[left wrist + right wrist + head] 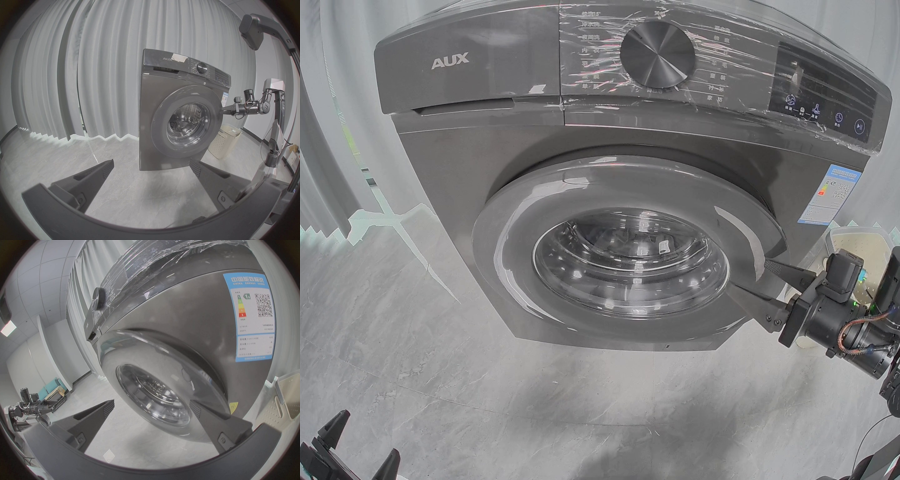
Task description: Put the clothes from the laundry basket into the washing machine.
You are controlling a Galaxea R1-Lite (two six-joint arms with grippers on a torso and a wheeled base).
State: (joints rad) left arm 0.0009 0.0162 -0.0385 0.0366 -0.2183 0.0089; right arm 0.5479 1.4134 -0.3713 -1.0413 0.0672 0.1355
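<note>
The grey washing machine (pixel 487 162) stands in front of me, its round glass door (pixel 631 259) lying against the front. My right gripper (pixel 764 284) is open at the door's right rim, with one finger (pixel 787 270) beside the rim's edge and the other finger (pixel 747 301) in front of it. In the right wrist view the door (pixel 153 396) sits close between the fingers of that gripper (pixel 151 404). The cream laundry basket (pixel 859 240) stands on the floor right of the machine. My left gripper (pixel 367 437) hangs open low at the near left, holding nothing.
Grey tiled floor (pixel 487 387) spreads in front of the machine. Pale pleated curtains (pixel 93 78) hang behind and to the left of it. The basket (pixel 224 140) sits tight against the machine's right side, under the right arm (pixel 250 106).
</note>
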